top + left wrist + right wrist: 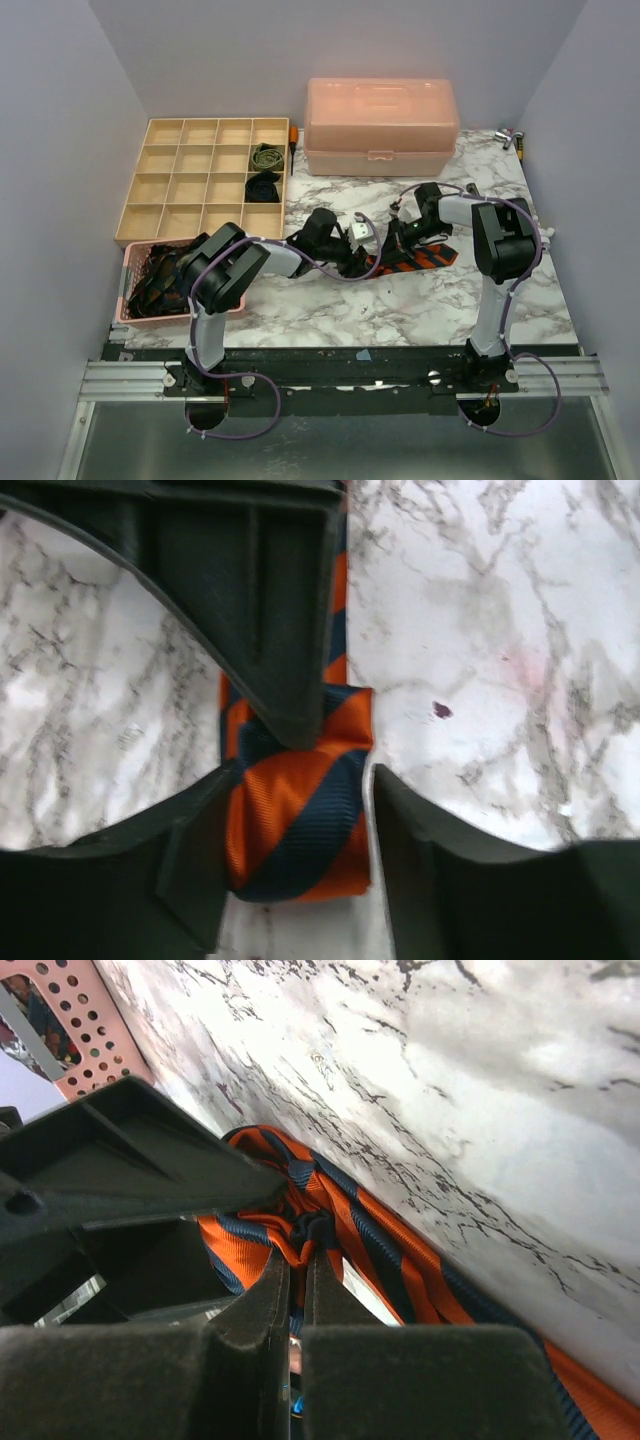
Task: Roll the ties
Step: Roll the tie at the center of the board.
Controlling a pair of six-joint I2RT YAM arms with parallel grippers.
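An orange-and-navy striped tie (pixel 425 260) lies mid-table, its end folded into a small roll (pixel 290 850). In the left wrist view my left gripper (pixel 300 780) straddles that roll with its jaws open; a thin sliver of marble shows beside the right finger (pixel 440 870). My right gripper (pixel 297 1260) is shut on a bunched fold of the same tie (pixel 400 1260), and its dark finger (pixel 270 610) reaches down onto the roll from above. Seen from above, the two grippers meet over the tie, left gripper (pixel 358 260) and right gripper (pixel 400 240).
A divided wooden tray (pixel 205 180) at the back left holds a rolled olive tie (pixel 266 156) and a rolled black tie (pixel 263 187). A pink basket (pixel 132 290) of dark ties sits front left. A pink lidded box (pixel 380 125) stands at the back.
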